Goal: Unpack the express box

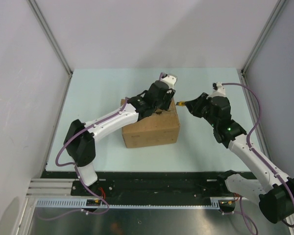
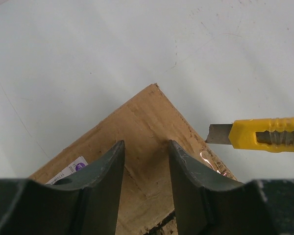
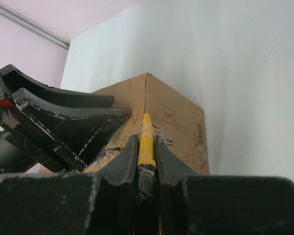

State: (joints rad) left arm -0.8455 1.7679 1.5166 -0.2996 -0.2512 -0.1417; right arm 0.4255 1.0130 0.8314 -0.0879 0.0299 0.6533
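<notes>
My left claw (image 2: 146, 147) stands apart over the box (image 1: 152, 129) corner; my right claw (image 3: 146, 140) clamps the knife (image 2: 267, 134) beside it. Label (image 2: 68, 170) print unreadable.

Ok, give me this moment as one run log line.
left fingers open over corner of brown cardboard express box | right fingers shut on yellow utility knife | blade at box edge
</notes>
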